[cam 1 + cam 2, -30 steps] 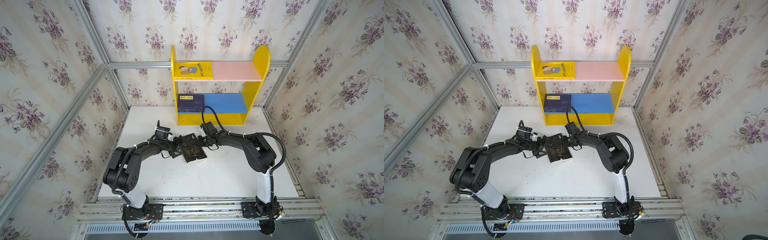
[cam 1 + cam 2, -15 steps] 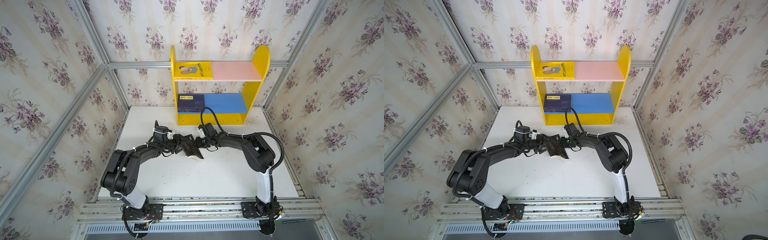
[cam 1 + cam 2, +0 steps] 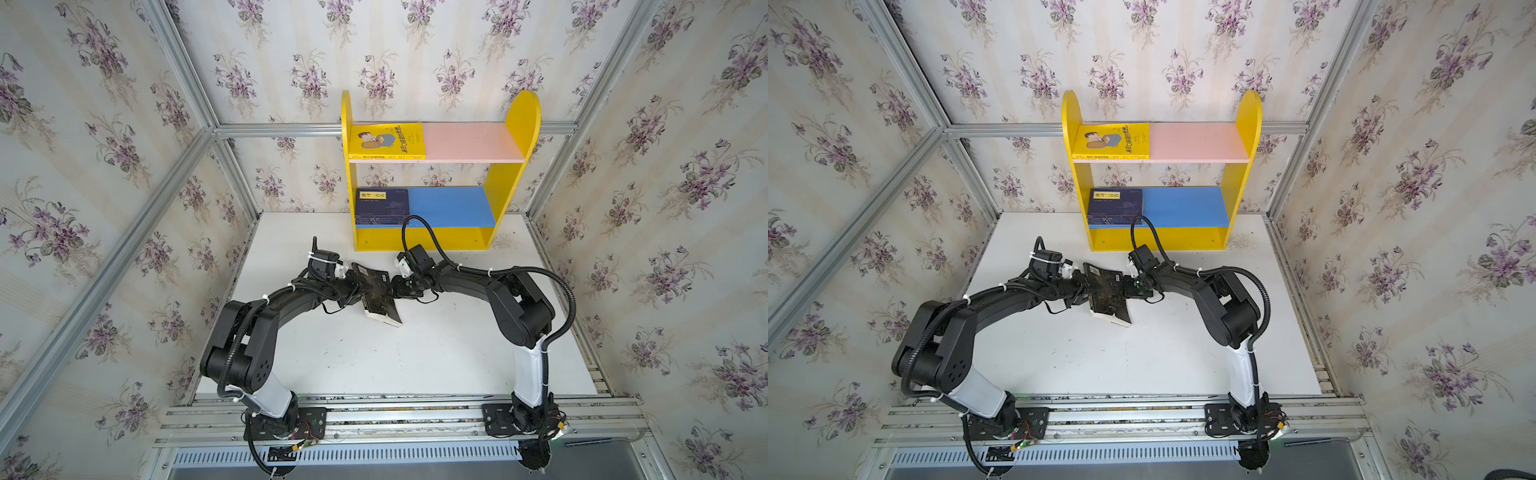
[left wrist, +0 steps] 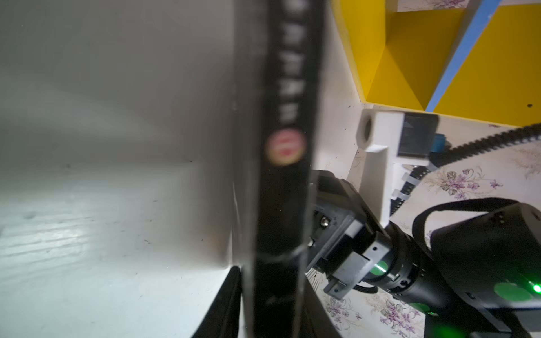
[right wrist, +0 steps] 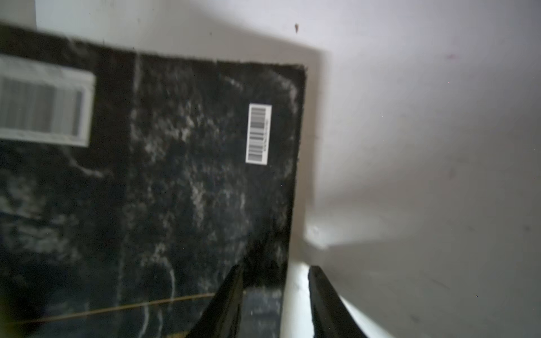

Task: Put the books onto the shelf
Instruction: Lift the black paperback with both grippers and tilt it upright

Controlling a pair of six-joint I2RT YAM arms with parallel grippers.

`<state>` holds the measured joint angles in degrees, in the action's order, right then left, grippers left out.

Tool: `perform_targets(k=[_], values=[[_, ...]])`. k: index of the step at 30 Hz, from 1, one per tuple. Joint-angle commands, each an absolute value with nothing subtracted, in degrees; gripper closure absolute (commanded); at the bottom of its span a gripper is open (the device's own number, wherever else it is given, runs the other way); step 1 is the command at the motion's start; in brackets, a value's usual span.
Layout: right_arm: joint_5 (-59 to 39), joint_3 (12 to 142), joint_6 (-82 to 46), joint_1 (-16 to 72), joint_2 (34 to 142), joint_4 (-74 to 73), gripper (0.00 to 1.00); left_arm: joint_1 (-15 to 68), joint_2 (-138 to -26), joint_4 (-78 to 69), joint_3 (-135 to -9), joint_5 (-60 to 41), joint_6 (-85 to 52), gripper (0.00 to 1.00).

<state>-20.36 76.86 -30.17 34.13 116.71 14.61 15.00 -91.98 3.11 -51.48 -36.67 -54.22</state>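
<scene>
A black book (image 3: 377,296) (image 3: 1108,291) stands tilted on its long edge at the middle of the table, between both grippers. My left gripper (image 3: 355,286) (image 4: 269,298) is closing on its spine (image 4: 281,175). My right gripper (image 3: 395,286) (image 5: 275,272) straddles the opposite page edge, jaws standing a little wider than the book (image 5: 190,175), so it is open. The shelf (image 3: 515,124) (image 3: 1246,120) stands at the back. A yellow book (image 3: 386,141) lies on its pink upper board, and navy books (image 3: 382,203) lie stacked on its blue lower board.
Flowered walls with metal frame bars (image 3: 174,199) close in the white table (image 3: 415,353) on three sides. The right halves of the pink board (image 3: 469,143) and of the blue board (image 3: 453,205) are bare.
The black book went from lying nearly flat to standing tilted on its edge. My left gripper was closing on its spine, and the right jaws widened.
</scene>
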Motion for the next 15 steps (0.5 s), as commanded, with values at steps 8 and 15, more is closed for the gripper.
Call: perform_targets(k=[8,15], values=[[-21.52,81.34,-31.26,32.13,110.74,18.63,0.52,16.46,-89.39,20.56,-60.60,-31.10,-37.53,0.85],[-21.35,80.99,-36.04,31.23,105.39,17.33,0.38,18.51,-85.70,27.78,-62.27,-23.65,-30.51,0.87]])
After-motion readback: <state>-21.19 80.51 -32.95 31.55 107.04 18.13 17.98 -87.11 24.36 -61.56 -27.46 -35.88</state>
